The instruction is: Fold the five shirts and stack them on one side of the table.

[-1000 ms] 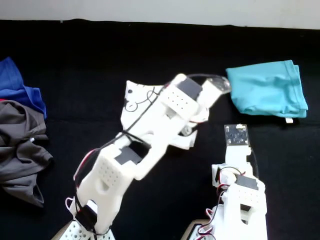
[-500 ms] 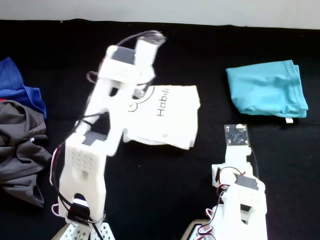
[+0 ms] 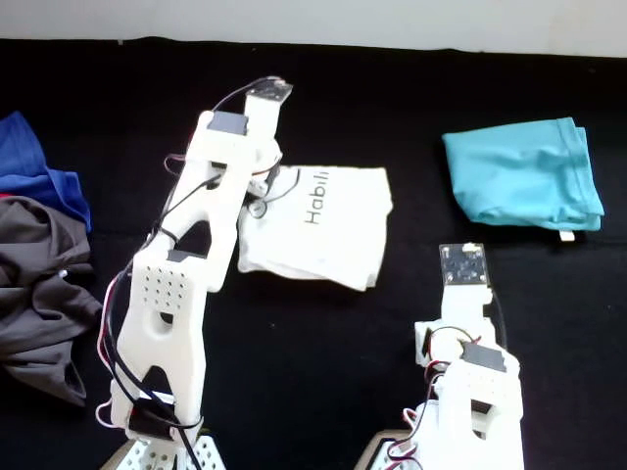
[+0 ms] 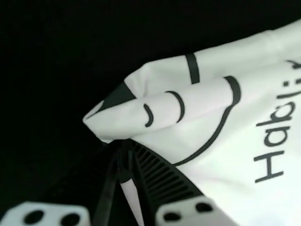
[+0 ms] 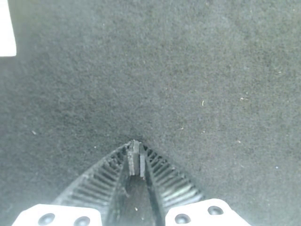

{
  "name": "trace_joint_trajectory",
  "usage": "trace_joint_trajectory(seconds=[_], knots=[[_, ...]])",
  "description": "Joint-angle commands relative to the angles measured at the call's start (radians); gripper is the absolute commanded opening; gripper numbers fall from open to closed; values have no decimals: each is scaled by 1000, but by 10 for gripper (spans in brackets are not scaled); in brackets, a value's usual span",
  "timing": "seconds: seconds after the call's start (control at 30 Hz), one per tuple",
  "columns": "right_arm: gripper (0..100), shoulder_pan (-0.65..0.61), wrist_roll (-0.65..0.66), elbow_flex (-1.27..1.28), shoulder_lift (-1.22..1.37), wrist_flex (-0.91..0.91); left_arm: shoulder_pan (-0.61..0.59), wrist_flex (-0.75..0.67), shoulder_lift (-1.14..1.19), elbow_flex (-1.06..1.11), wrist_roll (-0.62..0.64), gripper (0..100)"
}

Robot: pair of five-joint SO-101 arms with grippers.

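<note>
A white shirt (image 3: 328, 227) with black print lies partly folded in the middle of the black table. My left gripper (image 3: 261, 188) is down at its left edge. In the left wrist view the gripper (image 4: 123, 151) is shut on nothing, its tips against a bunched fold of the white shirt (image 4: 211, 127). A folded teal shirt (image 3: 524, 174) rests at the far right. Crumpled blue (image 3: 34, 162) and grey (image 3: 39, 284) shirts lie at the left edge. My right gripper (image 5: 136, 160) is shut on nothing, low over bare cloth near the front (image 3: 463, 264).
The black tablecloth (image 3: 323, 352) covers the whole table. Open cloth lies in front of the white shirt, between the two arm bases. A pale wall strip (image 3: 392, 24) runs along the far edge. A white corner (image 5: 5, 33) shows at the right wrist view's edge.
The left arm swung from the shirt's right side, lifted over the far edge, then came down at the shirt's left edge. The white shirt now lies uncovered. The right arm stayed still.
</note>
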Motion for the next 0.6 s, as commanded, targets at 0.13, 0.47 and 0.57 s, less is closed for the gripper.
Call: trace_joint_trajectory(seconds=[0.13,0.47,0.57], knots=[[6,4,5,4,5,-19,-4,101,-7,-232,2,10],[9,8,5,-8,7,-2,12,503,-7,-469,3,10],[9,4,-28,-91,7,64,5,519,-27,-479,5,10]])
